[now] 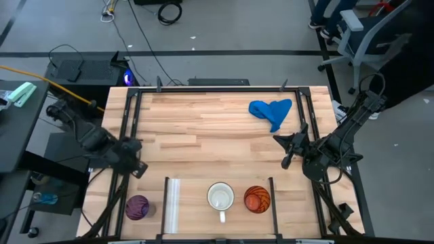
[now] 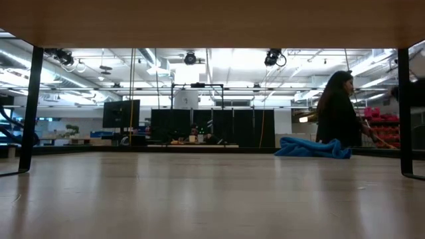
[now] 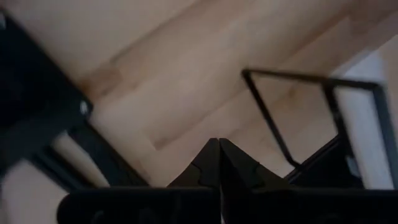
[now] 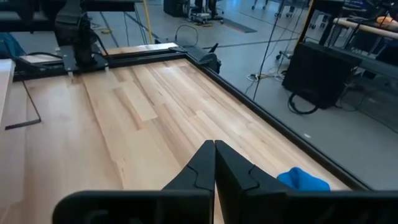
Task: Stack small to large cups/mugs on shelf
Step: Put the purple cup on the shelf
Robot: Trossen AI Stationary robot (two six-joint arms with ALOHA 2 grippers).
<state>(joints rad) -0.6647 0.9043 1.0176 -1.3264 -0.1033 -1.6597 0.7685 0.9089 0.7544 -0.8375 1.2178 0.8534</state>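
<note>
Three cups stand upright on their bases along the table's near edge: a purple patterned cup (image 1: 137,207) at the left, a white mug (image 1: 220,197) with its handle toward the near edge, and an orange patterned cup (image 1: 257,199). The mug and the orange cup stand on the shelf (image 1: 193,203), between the pale upright strip (image 1: 172,203) and the thin dark post (image 1: 272,196). My left gripper (image 1: 140,145) is shut and empty at the table's left edge, above and just behind the purple cup. My right gripper (image 1: 277,139) is shut and empty at the right, beyond the orange cup.
A crumpled blue cloth (image 1: 271,110) lies at the far right of the table, also in the low view (image 2: 312,147). A black frame (image 1: 217,88) borders the table. A person (image 2: 339,119) stands in the room behind. Bare wood spans the table's middle.
</note>
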